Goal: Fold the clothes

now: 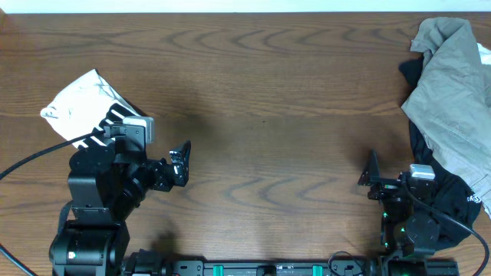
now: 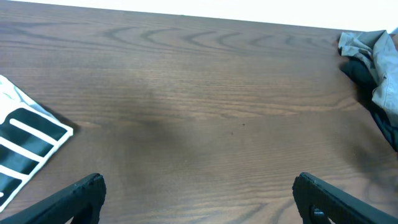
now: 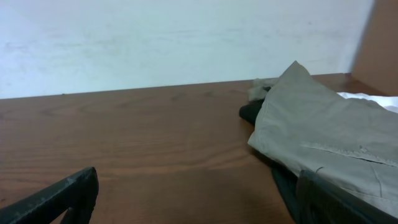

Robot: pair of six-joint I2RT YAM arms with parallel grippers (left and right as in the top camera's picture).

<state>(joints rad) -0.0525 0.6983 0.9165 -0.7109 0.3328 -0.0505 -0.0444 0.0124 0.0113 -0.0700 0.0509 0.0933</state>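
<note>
Your left gripper [image 1: 182, 164] hangs over the bare wooden table [image 1: 276, 84] with its fingers spread wide, grasping nothing. Your right gripper [image 1: 368, 172] is likewise released and empty. The white T-shirt [image 1: 80, 103] with black stripes lies flat at the far left of the table, just beyond the left arm, which covers its near edge in the overhead view. At the far right, a grey-olive garment [image 1: 449, 84] lies crumpled over a black garment [image 1: 453, 199], near the right gripper and well apart from the T-shirt.

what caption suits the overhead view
Left gripper and right gripper open, empty; white T-shirt left, grey-olive garment over black garment right.
</note>
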